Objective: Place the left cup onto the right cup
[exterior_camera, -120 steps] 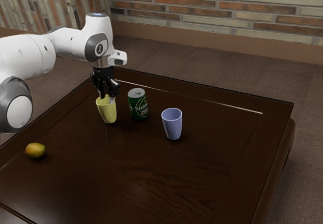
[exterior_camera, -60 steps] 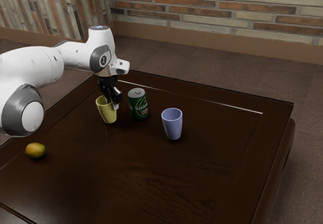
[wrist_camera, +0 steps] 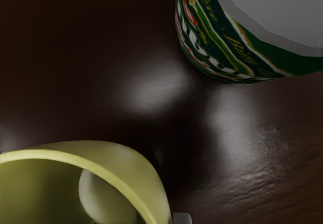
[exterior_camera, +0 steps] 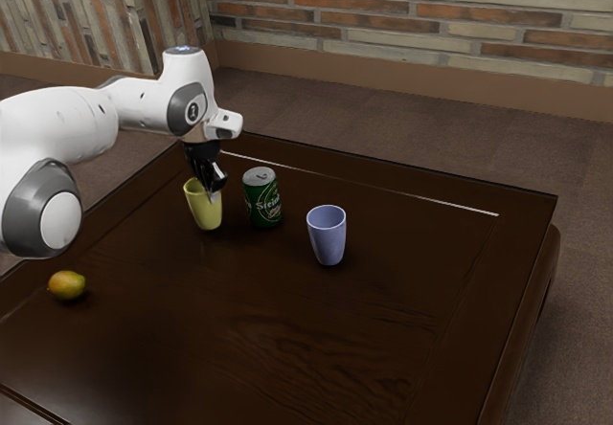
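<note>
Claw, nearly closed, pinches the rim of the yellow cup, which sits directly beneath it.

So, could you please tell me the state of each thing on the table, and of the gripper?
yellow cup: upright, mouth up, gripped at its rim.
gripper: pointing down, shut on the yellow cup's rim.
green can: upright, standing free.
lilac cup: upright, mouth up, nothing on it.
mango: lying on the table, untouched.
</note>
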